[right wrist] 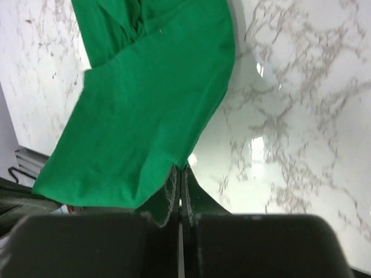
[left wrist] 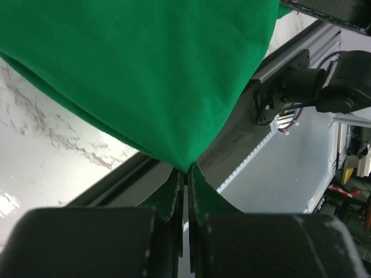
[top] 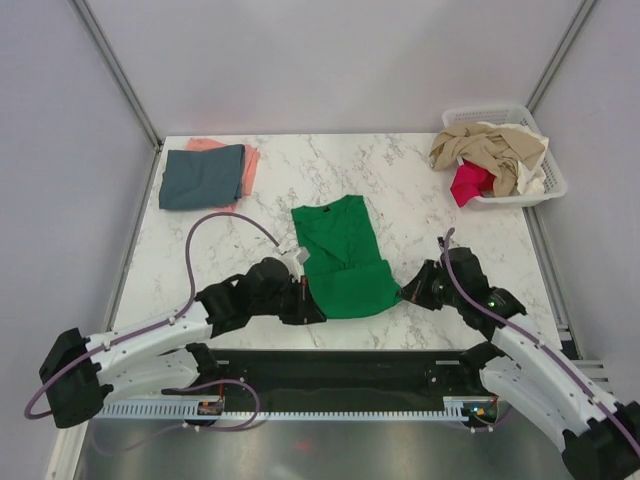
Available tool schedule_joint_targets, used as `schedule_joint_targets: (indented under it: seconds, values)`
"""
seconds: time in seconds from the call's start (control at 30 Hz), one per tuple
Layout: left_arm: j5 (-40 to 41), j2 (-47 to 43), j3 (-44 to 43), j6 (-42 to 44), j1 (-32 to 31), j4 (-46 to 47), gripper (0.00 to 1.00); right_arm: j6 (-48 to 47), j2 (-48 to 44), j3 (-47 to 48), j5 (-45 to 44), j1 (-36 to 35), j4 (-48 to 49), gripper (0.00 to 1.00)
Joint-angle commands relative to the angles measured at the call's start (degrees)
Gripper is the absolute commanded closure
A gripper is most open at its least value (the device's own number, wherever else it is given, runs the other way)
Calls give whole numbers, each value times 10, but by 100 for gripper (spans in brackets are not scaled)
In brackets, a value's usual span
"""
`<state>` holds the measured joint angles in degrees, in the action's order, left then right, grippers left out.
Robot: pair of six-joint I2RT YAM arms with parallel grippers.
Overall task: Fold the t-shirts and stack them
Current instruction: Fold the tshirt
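The bright green t-shirt lies lengthwise in the middle of the marble table, collar towards the back. My left gripper is shut on its near left hem corner, and in the left wrist view the green cloth rises from the pinched tips. My right gripper is shut on the near right hem corner; the right wrist view shows the cloth spreading from its tips. A folded slate blue-grey tee lies on a salmon pink tee at the back left.
A white slatted basket at the back right holds a beige tee and a magenta-red tee. The table's near edge and a black rail run on the near side of both grippers. Grey walls enclose the table.
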<state>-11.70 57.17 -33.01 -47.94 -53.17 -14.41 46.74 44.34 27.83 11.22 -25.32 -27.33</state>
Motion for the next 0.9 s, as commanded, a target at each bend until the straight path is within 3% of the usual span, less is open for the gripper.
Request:
schedule_joint_targets:
  seconds: [0.0, 0.23, 0.4, 0.67, 0.87]
  values:
    - [50, -68, -6, -70, -29, -67, 98, 47, -65, 32, -37, -18, -119, 100]
    - [127, -72, -135, -32, -27, -208, 98, 6, -15, 164, -81, -20, -171, 100]
    - [136, -29, -183, 3, 11, -218, 98, -24, 103, 244, -109, -19, -146, 100]
    - [22, 37, -193, 60, 171, -179, 98, -78, 284, 377, -125, -4, -127, 100]
    - [-54, 109, -215, 98, 245, -143, 98, -98, 388, 432, -114, 15, -106, 100]
